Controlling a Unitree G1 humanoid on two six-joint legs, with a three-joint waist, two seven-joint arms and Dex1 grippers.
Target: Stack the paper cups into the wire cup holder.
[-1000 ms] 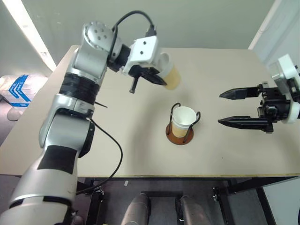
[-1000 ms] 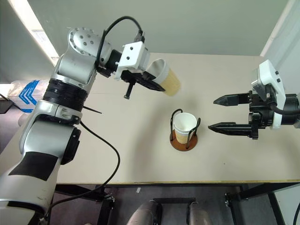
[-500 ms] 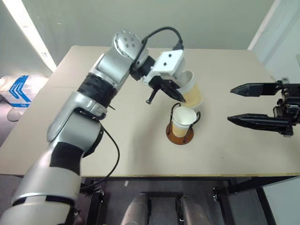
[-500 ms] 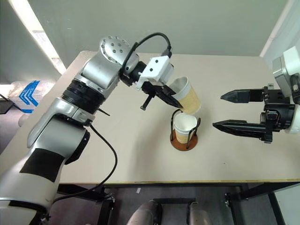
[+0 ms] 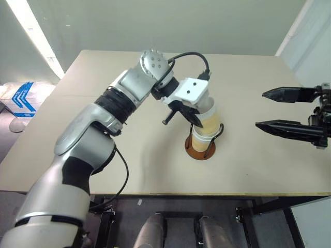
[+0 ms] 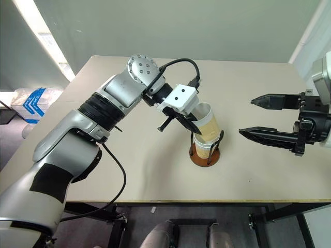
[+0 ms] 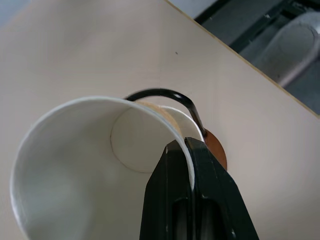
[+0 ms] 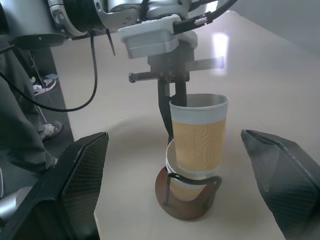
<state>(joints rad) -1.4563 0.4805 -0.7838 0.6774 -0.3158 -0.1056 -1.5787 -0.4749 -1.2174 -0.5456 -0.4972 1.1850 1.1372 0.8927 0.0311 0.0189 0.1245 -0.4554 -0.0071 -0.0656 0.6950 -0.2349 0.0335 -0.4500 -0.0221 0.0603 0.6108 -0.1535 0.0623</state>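
Right wrist view: the left gripper (image 8: 167, 107) pinches the white rim of a ribbed tan paper cup (image 8: 198, 135), probably partly inside another cup (image 8: 176, 186) in the wire holder (image 8: 189, 197). At three o'clock, the right gripper (image 5: 282, 110) gapes wide.

lower cup (image 8: 186, 191) mostly hidden (perhaps nested)

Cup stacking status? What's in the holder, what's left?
Done: one paper cup sits in the wire cup holder. In hand: the left gripper, jaws shut on a second cup's rim, has it partly nested in the first, tilted. Left: seat and release it. The right gripper waits open beside the holder. I see no third cup on the table.
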